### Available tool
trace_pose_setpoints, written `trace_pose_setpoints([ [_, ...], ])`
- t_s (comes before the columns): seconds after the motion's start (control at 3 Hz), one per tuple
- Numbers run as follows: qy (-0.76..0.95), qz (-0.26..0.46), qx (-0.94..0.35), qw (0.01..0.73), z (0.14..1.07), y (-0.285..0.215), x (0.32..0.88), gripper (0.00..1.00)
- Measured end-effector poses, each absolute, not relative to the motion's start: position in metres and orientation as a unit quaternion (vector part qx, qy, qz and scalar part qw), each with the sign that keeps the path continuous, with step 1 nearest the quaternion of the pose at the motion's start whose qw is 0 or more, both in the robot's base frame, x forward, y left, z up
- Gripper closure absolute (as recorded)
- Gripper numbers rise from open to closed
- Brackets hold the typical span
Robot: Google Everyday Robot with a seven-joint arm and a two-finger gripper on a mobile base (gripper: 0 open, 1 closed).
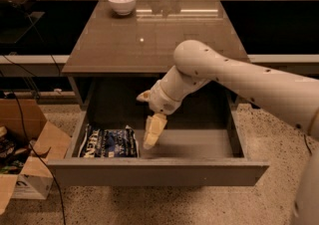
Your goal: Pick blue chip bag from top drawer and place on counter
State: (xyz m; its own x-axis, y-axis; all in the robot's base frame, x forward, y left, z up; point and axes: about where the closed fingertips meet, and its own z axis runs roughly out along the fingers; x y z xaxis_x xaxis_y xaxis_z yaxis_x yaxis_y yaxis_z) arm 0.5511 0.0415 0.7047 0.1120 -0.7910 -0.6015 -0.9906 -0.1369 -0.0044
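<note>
Note for you: gripper (147, 120) hangs inside the open top drawer (159, 173), near its middle, fingers spread apart and holding nothing. Blue chip bag (109, 142) lies flat in the drawer's front-left corner, just left of the lower finger. Counter (149, 40) above the drawer carries a white bowl (122, 2).

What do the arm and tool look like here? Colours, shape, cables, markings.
The arm is a thick, rounded cream-white shell with small dark dots along it and a bulbous joint. No loose cables or lettering show. The tool, over the open drawer beside the blue chip bag, is yellowish cream.
</note>
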Motion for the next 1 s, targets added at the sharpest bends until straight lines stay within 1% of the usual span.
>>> trace_pose_setpoints([
  [0.67,0.609,0.275,-0.712,0.215,0.665,0.092,0.562,0.0],
  [1.0,0.602,0.303,-0.71,0.202,0.642,0.115,0.551,0.02],
])
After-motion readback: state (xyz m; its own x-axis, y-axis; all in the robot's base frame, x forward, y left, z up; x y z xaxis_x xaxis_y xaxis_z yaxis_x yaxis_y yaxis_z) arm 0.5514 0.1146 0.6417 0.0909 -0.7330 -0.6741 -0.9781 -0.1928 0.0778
